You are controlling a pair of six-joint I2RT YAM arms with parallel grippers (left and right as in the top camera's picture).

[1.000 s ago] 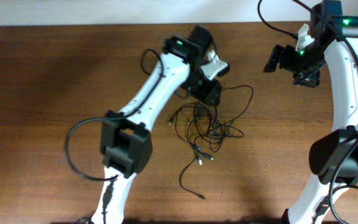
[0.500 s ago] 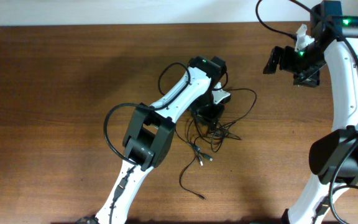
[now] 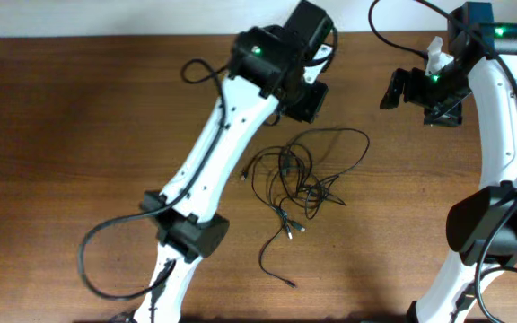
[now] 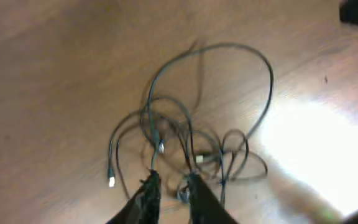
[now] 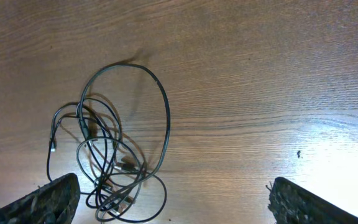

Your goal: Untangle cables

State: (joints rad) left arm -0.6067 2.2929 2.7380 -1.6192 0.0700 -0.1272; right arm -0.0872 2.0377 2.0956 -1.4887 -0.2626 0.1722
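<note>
The cables [image 3: 299, 179] lie in a loose tangle of thin black loops at the middle of the wooden table, with one wide loop reaching right. One strand [image 3: 272, 256] trails toward the front. My left gripper [image 3: 311, 97] hangs above the table behind the tangle; in the left wrist view its fingers [image 4: 169, 183] are nearly together with nothing held, and the tangle [image 4: 191, 137] lies below them. My right gripper [image 3: 420, 94] is at the back right, raised. In the right wrist view it is wide open [image 5: 176, 205] and empty, with the tangle [image 5: 110, 155] to its left.
The thicker black cables of the left arm loop beside its base [image 3: 106, 242] and near its wrist [image 3: 200, 72]. The right arm's column [image 3: 501, 179] stands along the right edge. A pale wall strip [image 3: 151, 18] runs behind the table.
My left gripper was down in the tangle half a second ago; it has lifted and swung back, away from the cables. The cables stay on the table. The right arm has not moved.
</note>
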